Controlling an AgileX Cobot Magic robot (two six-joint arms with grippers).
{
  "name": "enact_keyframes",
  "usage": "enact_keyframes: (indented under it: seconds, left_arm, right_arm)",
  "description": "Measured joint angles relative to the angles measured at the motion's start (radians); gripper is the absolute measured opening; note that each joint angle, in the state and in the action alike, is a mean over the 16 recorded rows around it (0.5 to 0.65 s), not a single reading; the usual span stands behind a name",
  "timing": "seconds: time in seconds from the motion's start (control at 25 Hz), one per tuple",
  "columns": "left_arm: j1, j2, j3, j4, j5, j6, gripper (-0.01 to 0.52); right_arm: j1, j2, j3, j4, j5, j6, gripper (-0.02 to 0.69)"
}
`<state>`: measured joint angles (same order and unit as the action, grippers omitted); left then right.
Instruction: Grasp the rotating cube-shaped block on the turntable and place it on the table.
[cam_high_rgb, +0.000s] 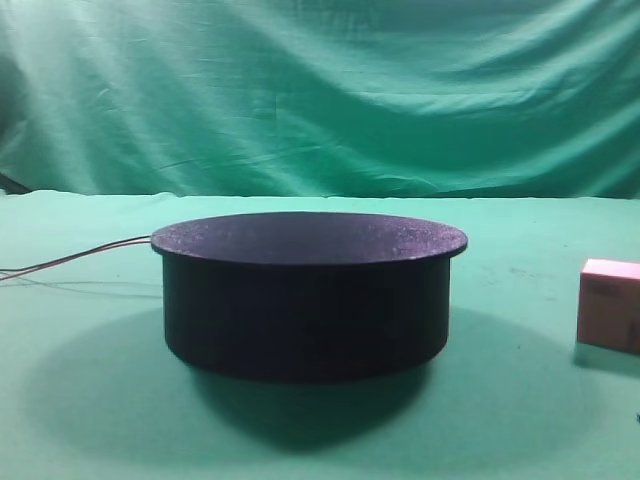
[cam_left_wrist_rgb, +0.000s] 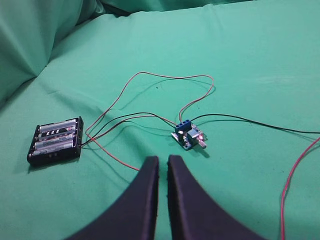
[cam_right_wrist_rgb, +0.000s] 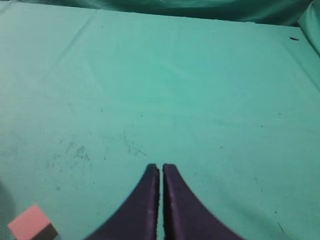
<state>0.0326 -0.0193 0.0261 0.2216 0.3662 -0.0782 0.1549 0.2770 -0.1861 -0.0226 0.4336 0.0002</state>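
So the cube-shaped block (cam_high_rgb: 609, 305) is sitting on the green bench (cam_high_rgb: 80, 420), off to the right of the turntable (cam_high_rgb: 308, 295) and well apart from it, partly cut off by the right edge of our high view. In our right wrist view the same pink block (cam_right_wrist_rgb: 31, 222) shows up in the bottom-left corner, resting on the cloth with a darker side face toward the camera, well left of and a bit below the right claw (cam_right_wrist_rgb: 160, 168). That claw has its two dark fingers pressed nearly together with only a thin slit between them, and nothing between them. The turntable's grainy black top has nothing on it from what we can see, and thin wires (cam_high_rgb: 75, 258) run out from its left side across the bench. Over on the other side, our left claw (cam_left_wrist_rgb: 162, 159) is also pinched together with just a narrow gap, holding nothing, and it hangs above the cloth near a small blue circuit board (cam_left_wrist_rgb: 188, 135). Red and black wires loop from that board to a black battery holder (cam_left_wrist_rgb: 56, 141) lying further left.
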Motion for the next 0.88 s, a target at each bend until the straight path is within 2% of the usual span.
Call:
enact_keyframes:
  seconds: [0.4,0.88]
  left_arm:
    - [0.000,0.000,0.000,0.000,0.000,0.000,0.000]
    - [0.000,0.000,0.000,0.000,0.000,0.000,0.000]
  right_arm:
    - [-0.056,-0.254,0.191,0.021,-0.040,0.003,0.000]
    - [-0.067,-0.287,0.212,0.033,-0.046,0.004,0.000]
